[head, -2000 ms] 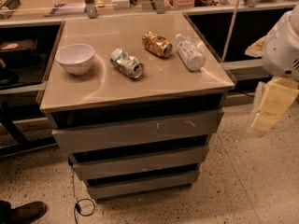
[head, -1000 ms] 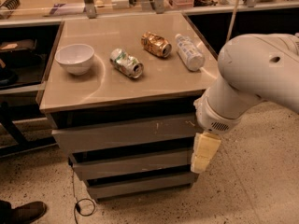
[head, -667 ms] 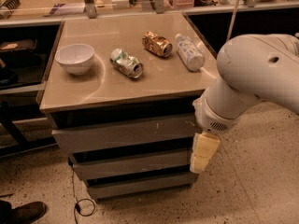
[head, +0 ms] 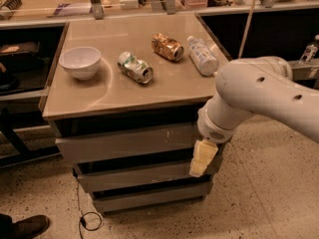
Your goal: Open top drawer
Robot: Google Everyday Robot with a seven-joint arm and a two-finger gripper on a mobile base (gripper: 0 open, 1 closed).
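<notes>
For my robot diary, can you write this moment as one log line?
top drawer: not yet open | gripper: by its right end, slightly lower | contact: cannot tell

Front of top drawer: grey, small pale scratches. Tabletop: tan-beige. Bowl: white. Left can: silver and green. Second can: copper-gold. Bottle: clear, pale label. Tool: cream-yellow, at the drawer fronts' right end under the white arm. Floor: beige, dark-speckled.

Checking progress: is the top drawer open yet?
Shut: no interior of the top drawer shows. Gripper hangs by its right end.
</notes>
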